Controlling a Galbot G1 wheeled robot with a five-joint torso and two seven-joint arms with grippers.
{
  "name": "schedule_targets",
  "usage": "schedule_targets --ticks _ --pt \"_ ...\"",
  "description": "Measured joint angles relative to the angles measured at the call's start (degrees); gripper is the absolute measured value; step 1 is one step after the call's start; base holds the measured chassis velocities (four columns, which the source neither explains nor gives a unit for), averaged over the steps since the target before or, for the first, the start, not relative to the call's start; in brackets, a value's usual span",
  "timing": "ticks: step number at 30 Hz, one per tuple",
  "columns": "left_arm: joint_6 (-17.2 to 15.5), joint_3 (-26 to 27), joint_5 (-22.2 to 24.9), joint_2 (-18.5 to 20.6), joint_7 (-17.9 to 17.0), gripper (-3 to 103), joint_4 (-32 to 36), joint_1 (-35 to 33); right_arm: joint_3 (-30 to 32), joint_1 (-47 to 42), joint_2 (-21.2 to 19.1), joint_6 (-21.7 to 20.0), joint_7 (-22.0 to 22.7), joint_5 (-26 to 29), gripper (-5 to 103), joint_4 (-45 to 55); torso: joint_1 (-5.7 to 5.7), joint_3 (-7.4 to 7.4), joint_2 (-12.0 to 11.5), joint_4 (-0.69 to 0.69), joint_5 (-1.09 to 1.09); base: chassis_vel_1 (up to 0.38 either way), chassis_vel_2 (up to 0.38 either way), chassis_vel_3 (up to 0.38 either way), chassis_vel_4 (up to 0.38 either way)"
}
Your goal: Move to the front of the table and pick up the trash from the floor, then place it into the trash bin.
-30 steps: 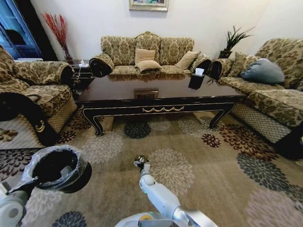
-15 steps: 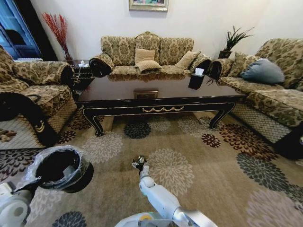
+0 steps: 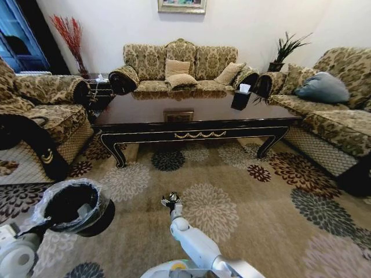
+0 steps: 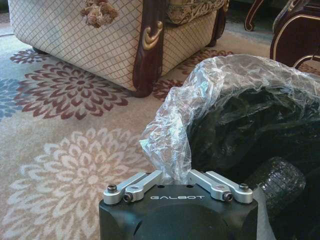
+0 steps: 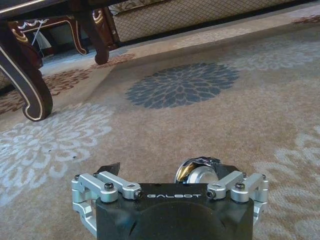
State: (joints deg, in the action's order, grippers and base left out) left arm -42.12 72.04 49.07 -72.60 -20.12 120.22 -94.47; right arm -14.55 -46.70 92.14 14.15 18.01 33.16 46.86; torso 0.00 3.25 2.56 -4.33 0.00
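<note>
Trash point(image 5: 197, 172): shiny ball, no long axis, on the carpet by the open right end effector point(image 5: 167, 175).

The left gripper point(image 3: 49, 219) holds the black trash bin point(image 3: 75, 206) by its bag-lined rim low on the left, while the right gripper point(image 3: 170, 201) hangs over the flowered carpet point(image 3: 255, 202) before the dark-brown coffee table point(image 3: 194, 113).
</note>
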Motion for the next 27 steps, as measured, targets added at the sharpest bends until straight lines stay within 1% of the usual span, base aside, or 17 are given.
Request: schedule_targets --ticks 6,9,10,11,12,16,17,21,23,27 --pt "0.00 0.00 -0.09 -0.28 0.01 2 0.25 -0.21 -0.06 0.55 0.00 -0.17 -0.49 -0.24 100 -0.29 0.00 0.00 0.00 0.01 0.00 0.000 0.000 0.000 0.000" --pt "0.00 0.01 -0.17 -0.51 0.01 2 0.60 -0.37 -0.03 1.63 0.00 -1.97 0.67 -0.38 100 -0.56 0.00 0.00 0.00 0.00 0.00 0.000 0.000 0.000 0.000" --pt "0.00 0.01 -0.17 -0.51 0.01 2 0.60 -0.37 -0.03 1.63 0.00 -1.97 0.67 -0.38 100 -0.56 0.00 0.00 0.00 0.00 0.00 0.000 0.000 0.000 0.000" --pt "0.00 0.01 -0.23 -0.58 0.02 2 0.73 -0.42 0.04 1.99 0.00 -2.85 1.42 -0.35 100 -0.67 0.00 0.00 0.00 0.01 0.00 0.000 0.000 0.000 0.000" --pt "0.00 0.05 -0.27 -0.77 0.02 2 1.16 -0.58 0.60 3.34 0.00 -6.07 4.16 0.40 100 -1.78 0.00 0.00 0.00 0.00 0.00 0.000 0.000 0.000 0.000" --pt "0.00 0.09 -0.32 -0.93 0.01 2 1.36 -0.74 0.89 4.45 0.00 -7.51 4.17 1.52 100 -3.45 0.00 0.00 0.00 0.00 0.00 0.000 0.000 0.000 0.000" --pt "0.00 0.09 -0.35 -1.00 0.01 2 1.40 -0.80 0.98 5.00 0.00 -8.10 3.48 2.39 100 -4.20 0.00 0.00 0.00 0.00 0.00 0.000 0.000 0.000 0.000" --pt "-0.01 0.16 -0.44 -1.04 0.00 2 1.43 -0.89 0.99 5.29 0.00 -8.34 2.40 3.04 100 -4.64 0.00 0.00 0.00 0.00 0.00 0.000 0.000 0.000 0.000" --pt "-0.01 0.37 -0.45 -0.98 -0.04 2 1.52 -1.01 0.79 4.57 -0.01 -8.34 1.95 3.74 100 -3.35 0.00 0.00 0.00 0.01 0.00 0.000 0.000 0.000 0.000" --pt "-0.01 0.63 -0.24 -0.92 -0.23 2 2.41 -1.26 0.83 3.47 -0.01 -8.41 3.25 4.50 100 -0.73 0.00 0.00 0.00 0.01 0.00 0.000 0.000 0.000 0.000"
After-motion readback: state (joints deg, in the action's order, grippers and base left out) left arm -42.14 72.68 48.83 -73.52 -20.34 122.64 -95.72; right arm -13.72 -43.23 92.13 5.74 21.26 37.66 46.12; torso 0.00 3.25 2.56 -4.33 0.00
